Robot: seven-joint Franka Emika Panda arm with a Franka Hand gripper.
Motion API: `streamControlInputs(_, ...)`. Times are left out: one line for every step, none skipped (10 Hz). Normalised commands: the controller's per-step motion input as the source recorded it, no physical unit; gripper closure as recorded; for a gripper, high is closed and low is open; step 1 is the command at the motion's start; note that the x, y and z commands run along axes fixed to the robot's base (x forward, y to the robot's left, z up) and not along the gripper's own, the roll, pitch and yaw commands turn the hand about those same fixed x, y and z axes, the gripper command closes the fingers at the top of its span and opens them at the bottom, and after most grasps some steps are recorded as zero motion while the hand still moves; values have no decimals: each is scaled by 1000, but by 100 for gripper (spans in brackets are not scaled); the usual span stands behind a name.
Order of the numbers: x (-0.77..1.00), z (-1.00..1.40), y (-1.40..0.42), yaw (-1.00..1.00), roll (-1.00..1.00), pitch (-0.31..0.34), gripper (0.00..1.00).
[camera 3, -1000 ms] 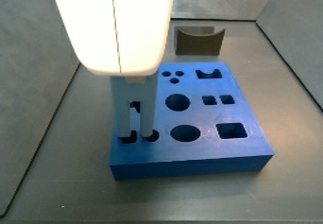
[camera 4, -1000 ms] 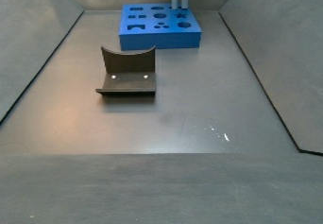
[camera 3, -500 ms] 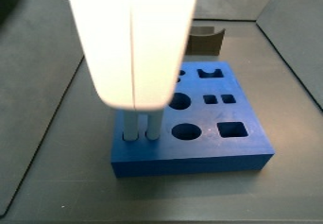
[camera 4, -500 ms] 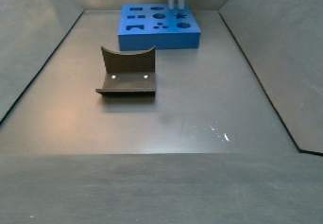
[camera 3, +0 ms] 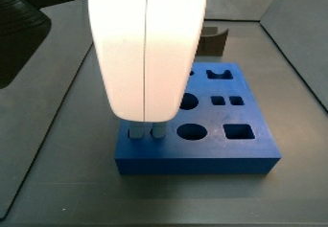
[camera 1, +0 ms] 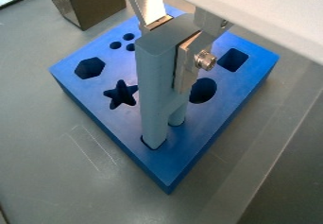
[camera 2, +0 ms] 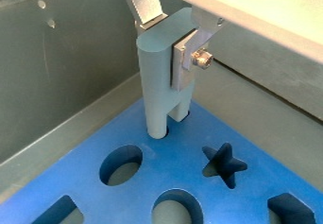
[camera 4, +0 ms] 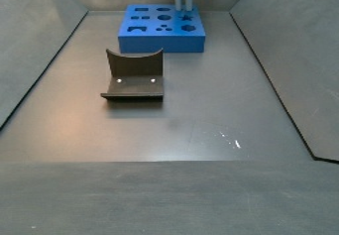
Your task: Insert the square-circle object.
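Gripper [camera 1: 177,41] is clamped on the upper part of the square-circle object [camera 1: 158,91], one silver finger [camera 2: 192,48] flat against the side of the bar, the rest hidden behind it. Bar hangs upright straight below the gripper. In both wrist views its two stubs sit at the blue board [camera 1: 94,86], in or right at the paired holes near the board's corner; can't tell how deep they are seated. In a side view the big white body [camera 3: 146,49] covers the gripper and most of the bar, with only the stubs [camera 3: 142,133] showing below it, touching the board top.

Judgement: insertion has begun but is not finished.

Doing the step well:
- Push straight down along the bar axis, no sideways load. The bar is long, so a small tilt at the gripper means a large offset at the stubs.
- Keep round stub over round hole and square stub over square hole, with no twist.
- Go slowly; if it binds, back off slightly and re-centre rather than force it.
- Release only once the bar is bottomed out and stands unaided.

Outward from the gripper: star hole [camera 1: 120,95] beside the bar, other cutouts further out. The olive-brown block [camera 4: 134,75] sits well away beyond the board, clear of the path.
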Motion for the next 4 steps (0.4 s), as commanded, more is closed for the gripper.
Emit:
streamControlInputs(0,-471,249,0,-217,-34,100)
streamControlInputs(0,-389,143,0,-163,-94,100)
streamControlInputs(0,-169,57,0,-174,-100,100)
streamControlInputs(0,0,0,0,0,0,100)
